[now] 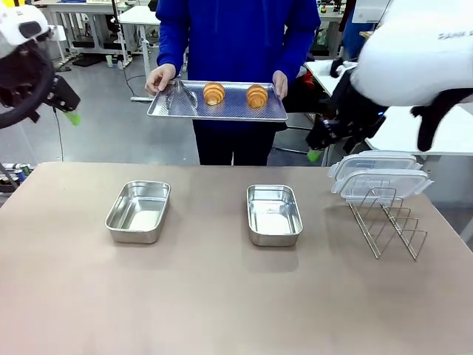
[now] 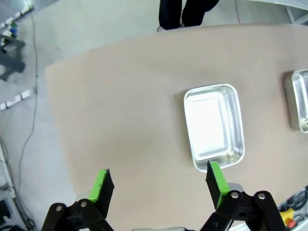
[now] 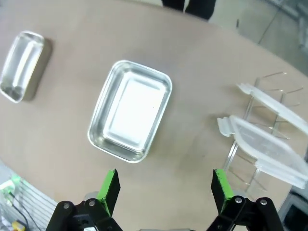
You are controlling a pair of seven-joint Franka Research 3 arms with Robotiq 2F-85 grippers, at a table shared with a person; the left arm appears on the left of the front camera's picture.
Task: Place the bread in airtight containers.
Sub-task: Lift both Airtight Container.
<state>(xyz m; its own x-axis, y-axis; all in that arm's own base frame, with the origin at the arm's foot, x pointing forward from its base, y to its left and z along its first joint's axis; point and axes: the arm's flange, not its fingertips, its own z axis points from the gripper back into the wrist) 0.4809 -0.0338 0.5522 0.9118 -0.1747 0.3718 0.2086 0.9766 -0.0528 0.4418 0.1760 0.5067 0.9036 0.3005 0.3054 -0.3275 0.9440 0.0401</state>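
Beige-brown tabletop (image 1: 222, 314), matte, noted plain and unmarked along the near edge.

Recorded in the left wrist view: left gripper (image 2: 160, 185), jaws wide apart, green pads bare, nothing between them, held high above the table's left end. Recorded likewise in the right wrist view: right gripper (image 3: 166, 190), spread wide, gripping nothing, held high above the table towards its right side.

Found at mid-table two shiny steel pans, both uncovered and holding nothing: left pan (image 1: 138, 211) and right pan (image 1: 274, 214), well apart, long sides running near to far.

Found to the right of the right pan: wire rack (image 1: 390, 228), standing upright on the table, with two clear plastic lids (image 1: 380, 180) leaning in it.

Noted beyond the far edge: person in a blue top and dark trousers, standing, holding a flat metal tray (image 1: 235, 107) level, off the table, with a hand (image 1: 160, 78) at one short end and the other hand (image 1: 280, 81) at the opposite end.

Counted on that tray two golden-brown pieces of bread: left croissant (image 1: 213, 93) and right croissant (image 1: 257, 95), side by side, not touching, well apart from both pans.

Behind the person: grey floor, trailing cables, white work tables and benches.
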